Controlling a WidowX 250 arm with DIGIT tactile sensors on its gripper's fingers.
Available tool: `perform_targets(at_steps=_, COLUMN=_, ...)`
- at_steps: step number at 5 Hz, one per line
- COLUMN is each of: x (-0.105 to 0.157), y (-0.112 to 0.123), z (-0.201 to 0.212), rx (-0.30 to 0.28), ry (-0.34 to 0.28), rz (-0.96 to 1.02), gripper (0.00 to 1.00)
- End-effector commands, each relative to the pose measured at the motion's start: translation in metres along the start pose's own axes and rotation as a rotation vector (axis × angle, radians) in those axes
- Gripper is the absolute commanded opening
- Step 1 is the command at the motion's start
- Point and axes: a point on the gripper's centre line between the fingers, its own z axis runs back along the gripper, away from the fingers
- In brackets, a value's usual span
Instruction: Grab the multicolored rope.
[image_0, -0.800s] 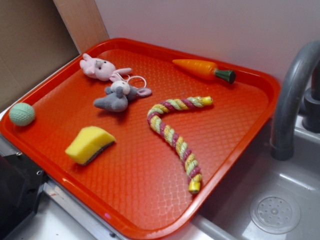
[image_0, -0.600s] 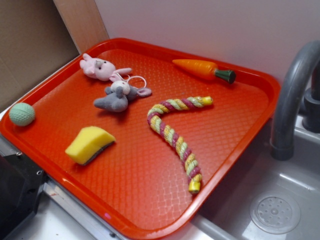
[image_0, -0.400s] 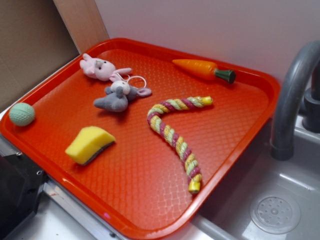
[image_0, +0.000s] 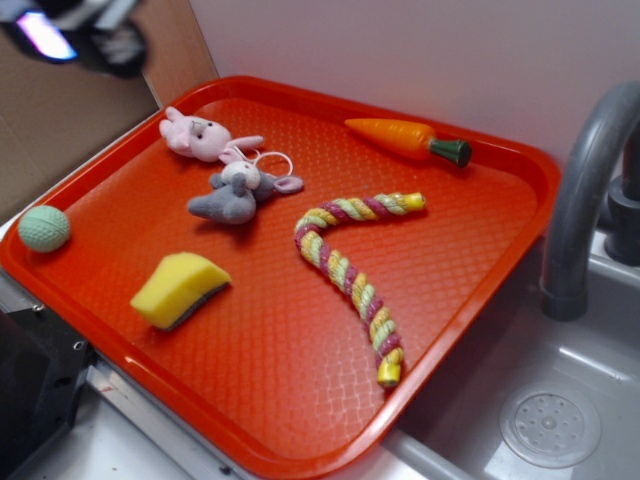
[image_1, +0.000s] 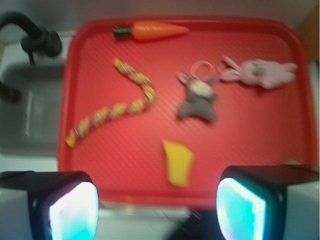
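Glossy textured plastic tray; braided, probably cotton multicolored rope; plush mouse.

Two black jaws fill the lower corners of the wrist view, each faced with a glossy pad glowing pale cyan-white. The gripper has squared, dark housings with rounded edges. In the exterior view, only a blurred dark shape with a bright violet-white patch shows at the upper left. No cables, screws or markings can be made out.
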Motion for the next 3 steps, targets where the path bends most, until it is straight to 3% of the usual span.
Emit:
perform_targets(at_steps=1, x=0.068, y=-0.068, z=-0.055, rx=0.064, ry=-0.185, rz=0.256, gripper=1.0)
perform_targets(at_steps=2, x=0.068, y=-0.076, z=-0.086, rx=0.115, ry=-0.197, rz=0.352, gripper=1.0)
perform_targets(at_steps=3, x=0.048, y=-0.06, z=-0.115, rx=0.151, ry=-0.153, rz=0.362, gripper=1.0)
